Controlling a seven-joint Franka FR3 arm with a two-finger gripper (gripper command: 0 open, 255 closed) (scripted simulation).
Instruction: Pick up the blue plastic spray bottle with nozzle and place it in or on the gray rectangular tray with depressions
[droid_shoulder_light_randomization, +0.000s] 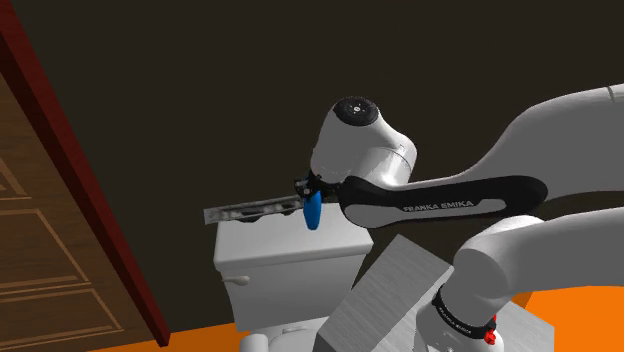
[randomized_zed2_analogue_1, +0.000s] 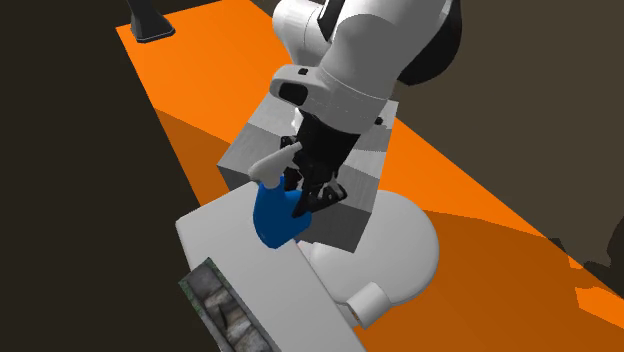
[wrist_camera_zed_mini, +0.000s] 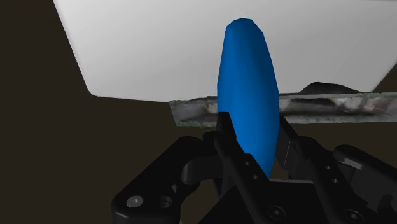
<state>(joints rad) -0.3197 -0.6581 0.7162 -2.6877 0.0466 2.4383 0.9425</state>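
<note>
The all-black two-finger gripper (randomized_zed2_analogue_1: 304, 196) is clasping the glossy blue spray bottle (wrist_camera_zed_mini: 247, 89) between its 2 fingers, so the pick-up is looking done while the placing is waiting. The bottle is hanging from the fingers over the white toilet tank lid (randomized_zed2_analogue_1: 300, 290), and the mottled grey rectangular tray (wrist_camera_zed_mini: 191, 109) is lying just beyond the fingertips, apart from it. The bottle is showing a smooth, rounded, tapering body, with its pale nozzle (randomized_zed2_analogue_1: 272, 162) jutting sideways beside the fingers.

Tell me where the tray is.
In the shoulder view, the grey tray lies along the back edge of the toilet tank lid, left of the blue spray bottle.
</note>
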